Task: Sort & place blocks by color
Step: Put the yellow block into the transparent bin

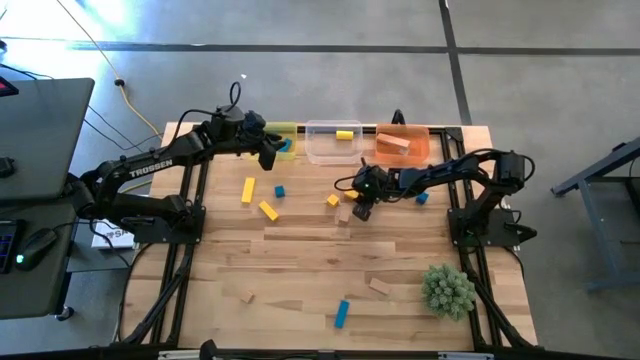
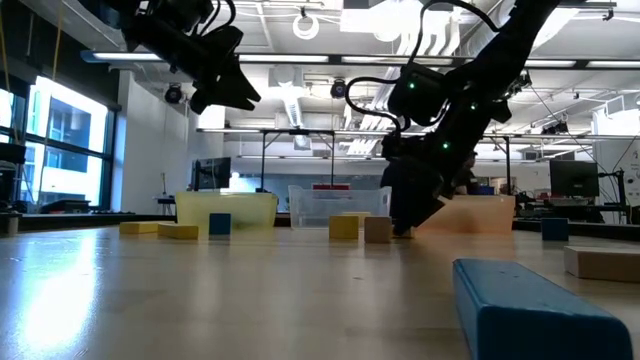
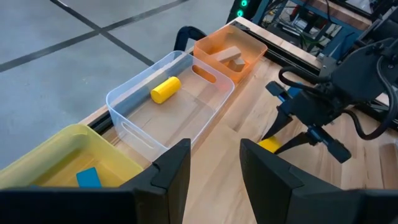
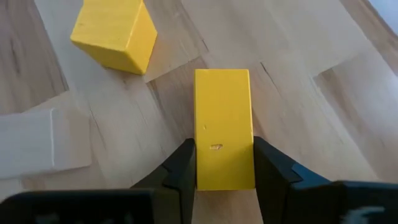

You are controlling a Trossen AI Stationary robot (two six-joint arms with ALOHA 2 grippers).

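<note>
A: why's the right gripper (image 4: 224, 165) down mid-table?
B: its fingers pinch a yellow bar (image 4: 224, 124) lying there, probably to lift it binward; left gripper (image 3: 214, 168) hangs part-open, empty, above the yellow bin (image 3: 50, 155).

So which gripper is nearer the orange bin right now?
The right gripper: it's down on the table in front of the orange bin, fingers around a yellow block. The left gripper hovers beside the yellow bin.
</note>
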